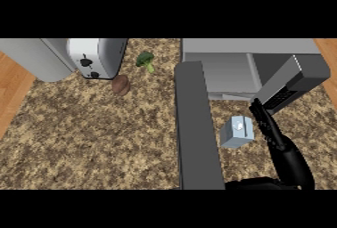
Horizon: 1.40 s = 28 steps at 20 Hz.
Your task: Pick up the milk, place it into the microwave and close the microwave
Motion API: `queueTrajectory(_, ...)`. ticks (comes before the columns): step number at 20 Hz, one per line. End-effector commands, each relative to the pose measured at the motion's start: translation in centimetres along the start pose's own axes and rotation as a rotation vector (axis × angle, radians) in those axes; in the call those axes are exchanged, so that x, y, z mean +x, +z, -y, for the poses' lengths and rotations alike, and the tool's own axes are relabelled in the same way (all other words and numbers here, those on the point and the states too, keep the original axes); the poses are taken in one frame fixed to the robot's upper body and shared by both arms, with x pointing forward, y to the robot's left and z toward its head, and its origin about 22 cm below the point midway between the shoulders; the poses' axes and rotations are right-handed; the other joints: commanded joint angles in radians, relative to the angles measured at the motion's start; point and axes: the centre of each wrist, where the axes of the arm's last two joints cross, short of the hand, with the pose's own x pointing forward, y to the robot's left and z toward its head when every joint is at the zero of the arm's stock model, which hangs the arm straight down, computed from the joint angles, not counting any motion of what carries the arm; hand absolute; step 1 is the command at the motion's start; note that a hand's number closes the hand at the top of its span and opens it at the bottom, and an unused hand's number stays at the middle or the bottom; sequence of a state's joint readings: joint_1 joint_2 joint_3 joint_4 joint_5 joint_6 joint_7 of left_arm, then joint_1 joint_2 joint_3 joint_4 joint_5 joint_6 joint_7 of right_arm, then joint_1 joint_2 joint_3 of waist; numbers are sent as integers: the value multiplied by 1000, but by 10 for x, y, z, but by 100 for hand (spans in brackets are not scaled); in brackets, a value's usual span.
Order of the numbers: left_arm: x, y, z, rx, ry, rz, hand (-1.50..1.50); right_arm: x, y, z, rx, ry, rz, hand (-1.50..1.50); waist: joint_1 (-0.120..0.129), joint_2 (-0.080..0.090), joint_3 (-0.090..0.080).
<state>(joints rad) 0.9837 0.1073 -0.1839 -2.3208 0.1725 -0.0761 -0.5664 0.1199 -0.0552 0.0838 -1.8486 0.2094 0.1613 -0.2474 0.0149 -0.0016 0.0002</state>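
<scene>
The milk [237, 132], a small pale blue carton, stands upright on the speckled counter [92, 142] just in front of the microwave [230, 71]. The microwave's door [194, 133] is swung open and reaches toward me as a long grey slab left of the carton. My right hand [269, 127] comes up from the lower right with its fingers straight, close along the carton's right side. Whether it touches the carton I cannot tell. The fingertips lie near the microwave's keypad panel [289, 87]. My left hand does not show.
A silver toaster [99, 58] stands at the back left beside a grey rounded object [33, 58]. A broccoli floret [146, 60] and a brown, potato-like lump [121, 84] lie near the toaster. Wooden floor [10, 93] shows past the counter's left edge.
</scene>
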Motion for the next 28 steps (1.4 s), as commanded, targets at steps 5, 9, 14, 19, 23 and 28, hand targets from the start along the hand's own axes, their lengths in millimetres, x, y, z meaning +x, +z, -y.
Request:
queueTrajectory(5, -6, 22, -20, 12, 1, -1, -150, -46, 5, -11, -57, 66, -53, -150, 1, -1, 0)
queueTrajectory(9, 3, -1, -13, 16, -3, 22, -150, -73, -19, 17, -70, 89, -70, -150, -3, 3, 0)
queueTrajectory(14, 3, 12, -25, -4, -2, 14, -150, -84, -28, 13, -35, 93, -66, -150, -2, 1, 0)
queueTrajectory(19, 14, 29, -26, 0, 11, 1, -150, -116, -3, 12, 27, 40, -116, -150, 6, 1, 0)
queueTrajectory(23, 13, 32, -27, -1, 5, 0, -150, -140, 13, 2, 36, 44, -148, -150, 5, 1, 0)
queueTrajectory(28, 12, 32, -26, -5, 5, 8, -150, -157, 11, -11, 44, 88, -157, 150, 5, 2, 1)
